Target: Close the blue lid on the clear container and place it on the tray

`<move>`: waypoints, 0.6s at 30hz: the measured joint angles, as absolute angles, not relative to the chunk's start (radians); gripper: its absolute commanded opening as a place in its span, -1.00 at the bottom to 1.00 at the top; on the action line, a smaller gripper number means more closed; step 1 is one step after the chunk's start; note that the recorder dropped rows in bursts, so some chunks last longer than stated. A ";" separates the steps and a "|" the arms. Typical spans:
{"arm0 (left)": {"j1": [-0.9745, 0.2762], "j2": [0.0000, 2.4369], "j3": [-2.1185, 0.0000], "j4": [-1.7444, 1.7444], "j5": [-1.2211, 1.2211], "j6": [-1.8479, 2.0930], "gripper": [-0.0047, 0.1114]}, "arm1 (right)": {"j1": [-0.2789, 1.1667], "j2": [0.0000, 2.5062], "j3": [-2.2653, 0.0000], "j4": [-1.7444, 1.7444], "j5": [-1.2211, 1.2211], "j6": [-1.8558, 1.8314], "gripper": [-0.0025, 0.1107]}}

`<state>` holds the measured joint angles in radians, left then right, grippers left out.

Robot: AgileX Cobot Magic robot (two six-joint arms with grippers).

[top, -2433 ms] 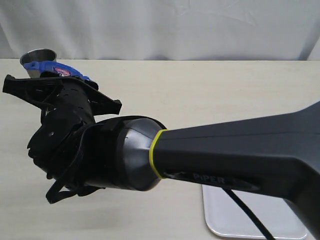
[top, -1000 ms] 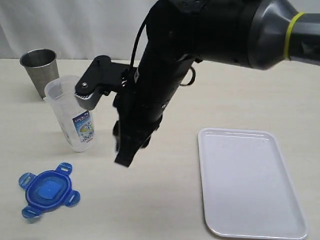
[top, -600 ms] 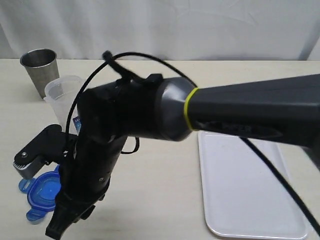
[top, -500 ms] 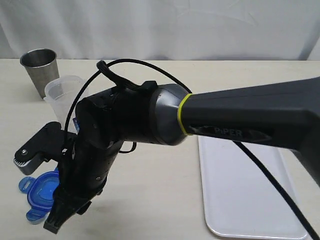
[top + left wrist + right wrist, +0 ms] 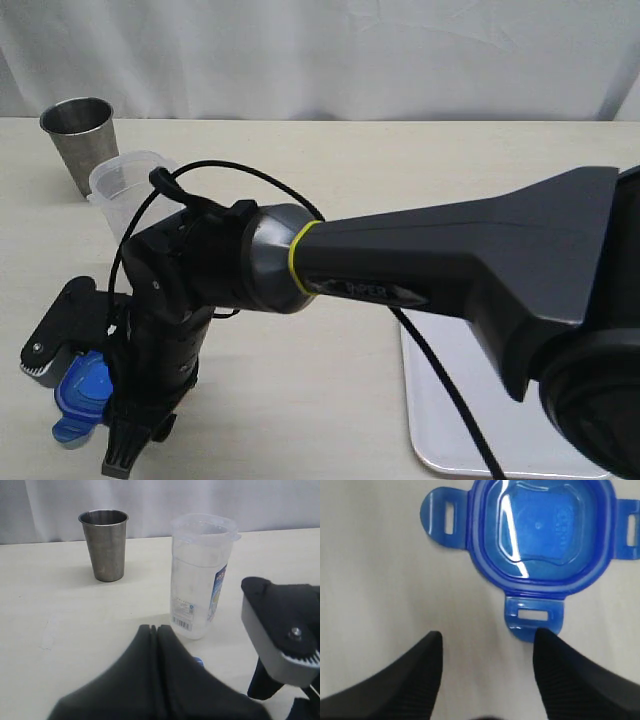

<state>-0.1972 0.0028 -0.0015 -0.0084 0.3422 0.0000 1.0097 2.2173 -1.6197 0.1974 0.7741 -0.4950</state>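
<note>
two jobs are judged undone: the tray (image 5: 500,430) is unused; the clear container (image 5: 200,575) is stood open near the blue lid (image 5: 540,530), laid flat. the right gripper (image 5: 488,635) is spread wide, empty, over one flap, likely for a grasp; the left gripper (image 5: 155,630) is pinched together, empty.

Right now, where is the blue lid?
The blue lid lies flat on the table at the exterior view's front left, in front of the clear container, beneath the open right gripper.
</note>
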 measured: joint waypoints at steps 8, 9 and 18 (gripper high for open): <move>-0.197 0.003 -0.001 -0.008 0.342 0.000 -0.92 | 1.023 2.238 -1.620 0.164 0.707 -0.500 0.03; -0.197 0.003 -0.001 -0.008 0.342 0.000 -0.92 | 1.023 2.240 -1.622 0.156 0.700 -0.500 0.03; -0.197 0.003 -0.001 -0.008 0.342 0.000 -0.92 | 1.005 2.307 -1.697 0.105 0.753 -0.434 0.02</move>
<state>-0.1972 0.0028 -0.0015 -0.0084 0.3422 0.0000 1.0052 2.3075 -1.6970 0.1050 0.7534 -0.4344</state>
